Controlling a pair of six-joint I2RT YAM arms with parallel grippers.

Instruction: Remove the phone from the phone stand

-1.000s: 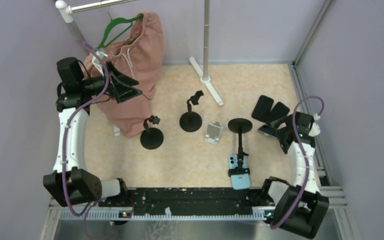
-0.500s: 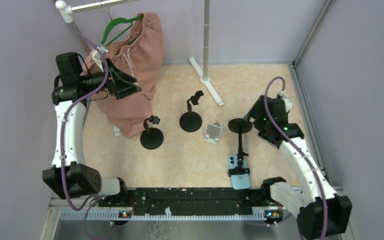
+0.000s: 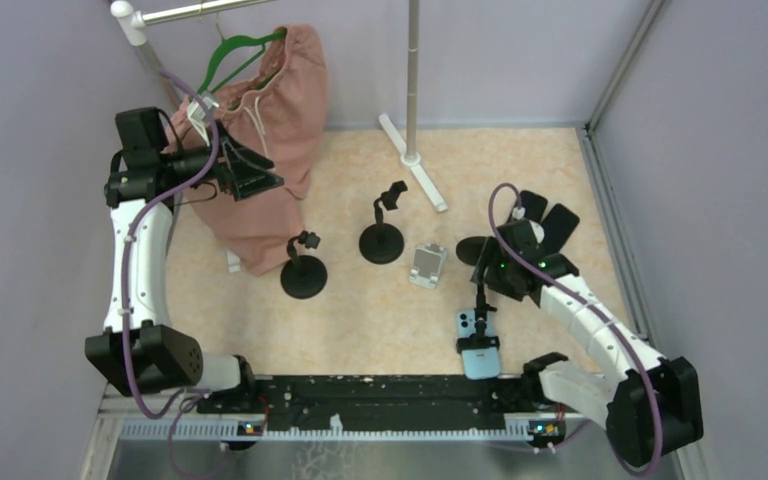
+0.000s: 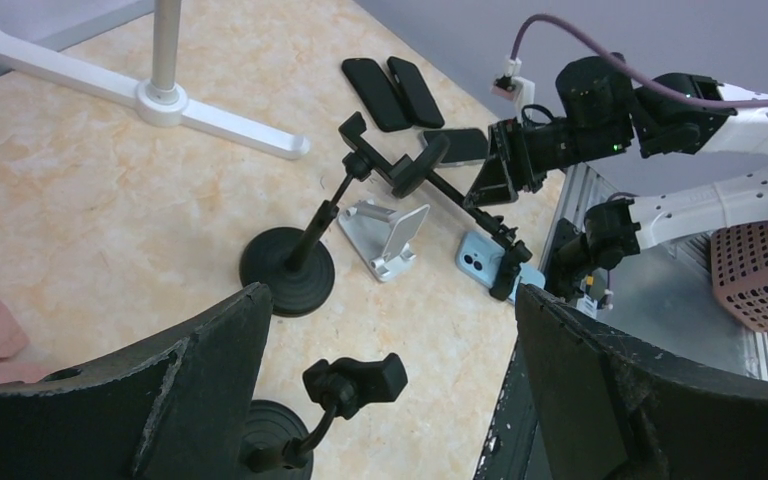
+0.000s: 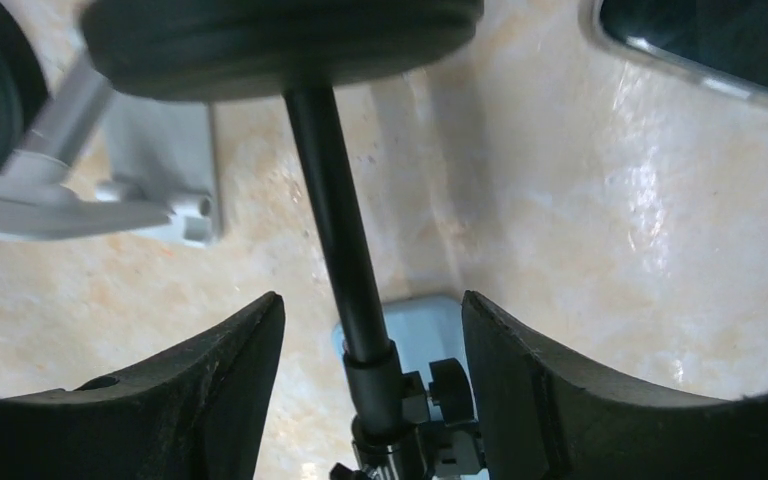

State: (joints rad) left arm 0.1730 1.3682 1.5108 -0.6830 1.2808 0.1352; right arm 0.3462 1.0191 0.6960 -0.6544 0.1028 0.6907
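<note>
One beige marbled surface [image 3: 360, 320] carries everything. Biggest on it is a pink garment [image 3: 280, 100] hanging on a green hanger [image 3: 235, 55] at the far left, with a white rack pole [image 3: 413, 80] standing to its right.

The left gripper [image 3: 268, 175] hovers high beside the garment, jaws spread wide and empty. The right gripper [image 5: 370, 310] straddles the thin rod of a toppled phone stand [image 3: 480, 250]. Its fingers are apart on either side, clear of the rod, gripping nothing.

That stand lies with its round base toward the far side. Its clamp, toward the near edge, holds a light-blue phone [image 3: 482, 362] that lies flat on the surface.

Two empty black stands [image 3: 303, 275] [image 3: 381, 243] stand upright left of it, with a small silver stand [image 3: 427, 265] between. Black phones [image 4: 375, 80] lie beyond the right gripper.
</note>
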